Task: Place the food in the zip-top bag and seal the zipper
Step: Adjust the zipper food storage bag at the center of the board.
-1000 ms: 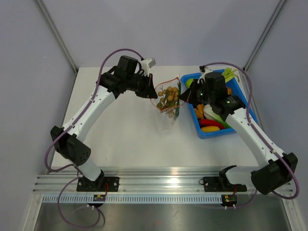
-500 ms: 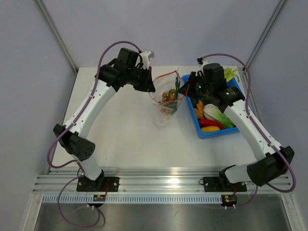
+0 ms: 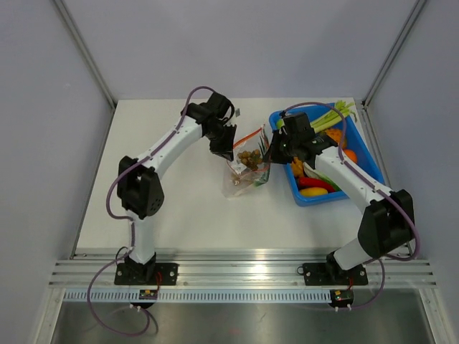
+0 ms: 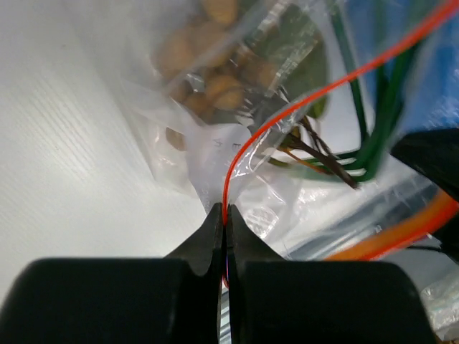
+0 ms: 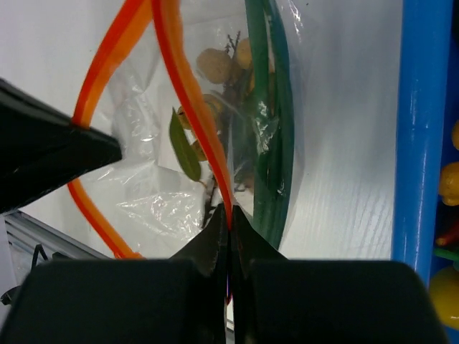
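Observation:
The clear zip-top bag [image 3: 242,172] hangs mid-table between both grippers, its orange-red zipper [image 3: 249,136] stretched along the mouth. Inside it lie a cluster of brown balls [image 3: 249,158] and dark green onions [image 5: 269,143]. My left gripper [image 3: 224,149] is shut on the zipper's left end [image 4: 228,193]. My right gripper [image 3: 271,147] is shut on the zipper's right end [image 5: 215,165]. In the left wrist view the brown balls [image 4: 208,72] show through the plastic. More food, a cabbage [image 3: 313,175], red and yellow pieces [image 3: 315,189], lies in the bin.
A blue bin [image 3: 301,197] stands right of the bag, under my right arm, with light green stalks [image 3: 343,109] sticking out at its far end. Its blue wall [image 5: 423,129] runs close beside the right gripper. Grey walls enclose the table.
Both grippers have come lower and nearer together over the table, carrying the bag's mouth with them. The bag has sunk and its mouth has narrowed. Both wrists have turned.

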Controlling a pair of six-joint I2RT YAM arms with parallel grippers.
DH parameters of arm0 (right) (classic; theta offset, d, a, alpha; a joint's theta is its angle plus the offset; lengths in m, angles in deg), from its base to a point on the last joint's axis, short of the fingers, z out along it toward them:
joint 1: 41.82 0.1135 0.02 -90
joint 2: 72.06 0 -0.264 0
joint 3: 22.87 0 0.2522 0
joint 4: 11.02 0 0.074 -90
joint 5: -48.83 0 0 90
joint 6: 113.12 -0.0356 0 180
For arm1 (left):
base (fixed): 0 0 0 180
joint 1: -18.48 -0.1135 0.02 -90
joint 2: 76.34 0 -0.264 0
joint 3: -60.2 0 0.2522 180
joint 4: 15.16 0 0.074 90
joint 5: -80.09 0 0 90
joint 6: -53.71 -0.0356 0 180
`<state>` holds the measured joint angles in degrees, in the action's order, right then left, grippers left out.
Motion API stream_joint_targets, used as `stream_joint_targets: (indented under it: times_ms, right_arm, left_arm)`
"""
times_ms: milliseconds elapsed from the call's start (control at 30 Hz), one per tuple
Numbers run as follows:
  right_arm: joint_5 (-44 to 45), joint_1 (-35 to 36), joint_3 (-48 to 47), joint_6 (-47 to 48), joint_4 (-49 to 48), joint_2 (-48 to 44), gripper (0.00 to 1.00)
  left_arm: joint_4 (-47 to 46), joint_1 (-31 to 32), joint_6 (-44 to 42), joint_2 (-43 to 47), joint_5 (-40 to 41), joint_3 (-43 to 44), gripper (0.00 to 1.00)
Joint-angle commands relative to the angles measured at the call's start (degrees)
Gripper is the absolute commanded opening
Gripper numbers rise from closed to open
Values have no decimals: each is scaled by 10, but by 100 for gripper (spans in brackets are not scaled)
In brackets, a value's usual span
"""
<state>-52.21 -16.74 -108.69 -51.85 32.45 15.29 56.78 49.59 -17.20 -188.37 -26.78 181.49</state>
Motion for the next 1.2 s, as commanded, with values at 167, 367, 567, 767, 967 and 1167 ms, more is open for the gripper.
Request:
stream_joint_targets:
  times_ms: [167,367,567,767,967,1167]
  right_arm:
    - [6,5,-59,0,-33,-52,0]
    - [-6,6,-39,-12,-55,-30,0]
    - [-16,6,-19,-8,-59,5,0]
    - [-13,7,-36,7,-34,-3,10]
    - [36,6,-71,34,9,-45,61]
    - [75,-13,-125,77,80,-85,72]
  left_arm:
    - [45,2,9,94,64,206,0]
    - [15,-7,16,103,45,113,0]
    - [-7,-10,11,89,50,62,0]
    - [-7,-10,16,81,47,58,0]
    - [-46,-10,27,99,48,49,0]
    - [-76,-10,42,100,30,25,0]
